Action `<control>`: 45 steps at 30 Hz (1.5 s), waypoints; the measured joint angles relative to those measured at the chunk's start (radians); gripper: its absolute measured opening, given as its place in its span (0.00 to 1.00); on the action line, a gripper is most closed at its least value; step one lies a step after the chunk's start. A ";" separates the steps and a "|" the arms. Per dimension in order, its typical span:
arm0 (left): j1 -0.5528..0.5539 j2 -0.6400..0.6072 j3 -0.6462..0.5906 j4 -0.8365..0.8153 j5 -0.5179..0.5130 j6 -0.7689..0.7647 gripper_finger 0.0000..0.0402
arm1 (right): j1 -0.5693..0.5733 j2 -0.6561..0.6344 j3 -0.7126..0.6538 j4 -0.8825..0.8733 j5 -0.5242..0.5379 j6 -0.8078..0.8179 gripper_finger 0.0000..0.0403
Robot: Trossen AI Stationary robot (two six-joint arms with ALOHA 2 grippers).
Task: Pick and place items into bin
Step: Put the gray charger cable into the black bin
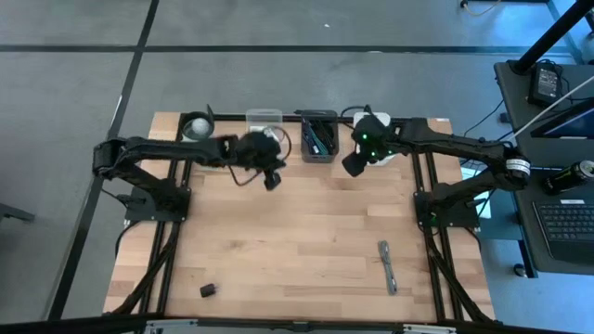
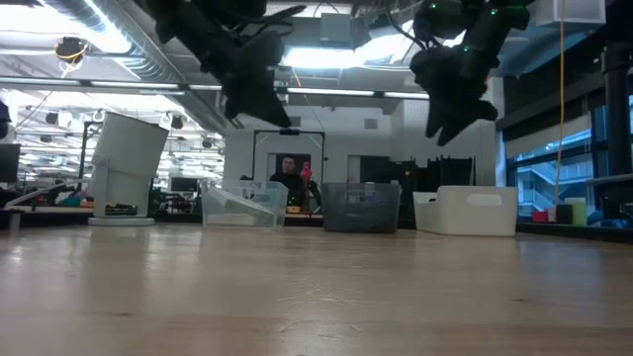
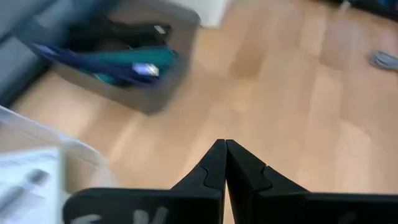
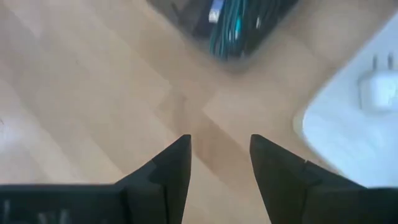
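Well away from the grey bin (image 1: pixel 319 148), toward the tabletop's (image 1: pixel 297 241) near edge, a grey cable (image 1: pixel 387 266) lies lengthwise, nearer the right gripper (image 1: pixel 354 165) with jaws half open and empty, while the left gripper (image 1: pixel 271 179) hangs pinched closed, holding nothing.

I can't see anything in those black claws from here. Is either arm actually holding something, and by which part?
Nothing is held. The left gripper has its fingers shut together on nothing above the wooden table; the right gripper is open and empty.
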 joint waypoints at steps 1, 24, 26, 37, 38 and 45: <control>-0.023 -0.001 -0.025 0.021 -0.009 -0.023 0.00 | 0.008 0.000 0.000 -0.023 0.000 0.018 0.41; -0.461 -0.547 -0.362 0.003 -0.304 -0.203 0.00 | 0.552 0.000 0.000 -0.405 -0.008 0.858 0.41; -0.496 -0.575 -0.367 0.003 -0.304 -0.202 0.00 | 0.599 0.002 0.000 -0.405 -0.008 0.944 0.41; -0.635 -0.600 -0.367 -0.018 -0.296 -0.209 0.00 | 0.861 0.140 0.000 -0.392 -0.046 1.267 0.41; -0.645 -0.600 -0.367 -0.021 -0.296 -0.216 0.00 | 0.880 0.159 0.000 -0.389 -0.065 1.284 0.42; -0.694 -0.600 -0.367 -0.040 -0.297 -0.223 0.00 | 0.987 0.273 0.000 -0.332 -0.142 1.385 0.46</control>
